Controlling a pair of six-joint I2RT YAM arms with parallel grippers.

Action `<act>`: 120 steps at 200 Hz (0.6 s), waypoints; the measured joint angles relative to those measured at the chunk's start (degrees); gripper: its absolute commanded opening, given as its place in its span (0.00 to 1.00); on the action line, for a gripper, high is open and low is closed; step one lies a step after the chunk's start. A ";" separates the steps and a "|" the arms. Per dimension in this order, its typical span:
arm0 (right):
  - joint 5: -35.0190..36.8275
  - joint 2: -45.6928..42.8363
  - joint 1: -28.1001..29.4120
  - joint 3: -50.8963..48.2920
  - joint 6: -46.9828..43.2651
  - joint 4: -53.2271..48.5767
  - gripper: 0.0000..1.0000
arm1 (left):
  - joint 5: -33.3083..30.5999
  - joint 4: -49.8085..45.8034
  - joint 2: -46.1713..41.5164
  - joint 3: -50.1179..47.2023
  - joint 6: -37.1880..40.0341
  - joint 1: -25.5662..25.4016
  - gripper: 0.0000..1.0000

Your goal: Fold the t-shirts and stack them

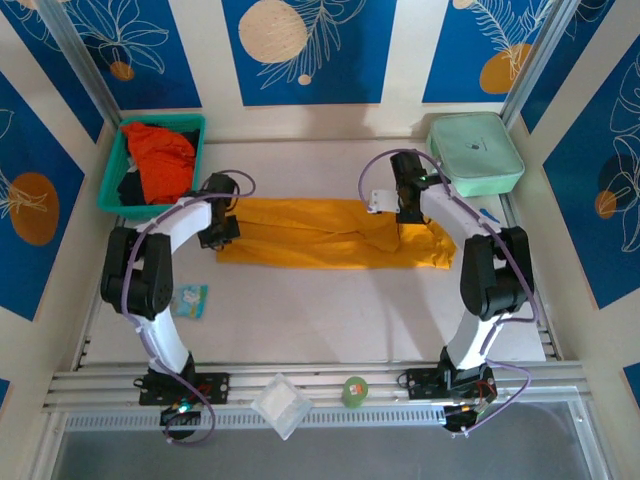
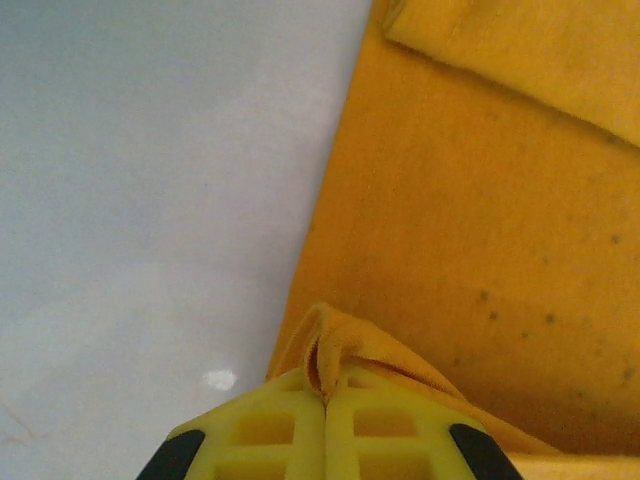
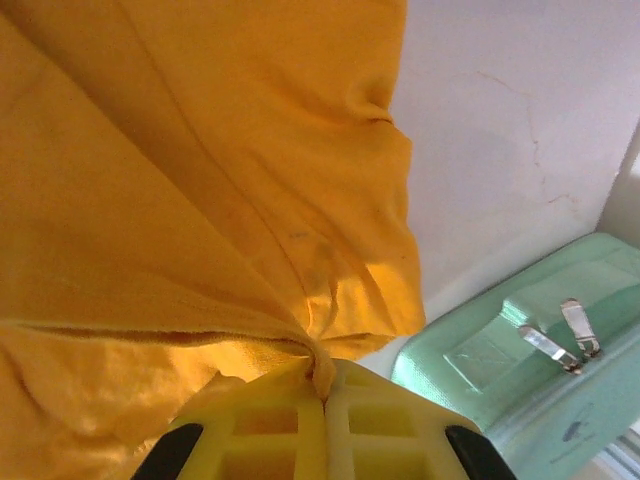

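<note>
The golden mustard-yellow cloth t-shirt (image 1: 330, 233) is laid out left to right across the middle of the white surface (image 1: 320, 310), its left end pinched in the closed left claw (image 2: 325, 398) and its right end pinched in the closed right claw (image 3: 323, 388).
</note>
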 measured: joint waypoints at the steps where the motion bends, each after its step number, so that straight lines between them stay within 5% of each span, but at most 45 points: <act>1: 0.00 0.20 -0.02 0.11 0.09 0.04 0.00 | -0.04 0.02 0.07 0.04 0.00 0.00 0.00; 83: -0.31 11.76 -2.91 11.34 15.45 -0.94 0.00 | -2.89 0.46 2.01 0.52 -0.02 0.26 0.24; 120: -1.40 16.48 -5.29 16.06 28.35 -4.17 0.18 | -3.56 0.46 2.01 0.46 0.24 0.37 0.49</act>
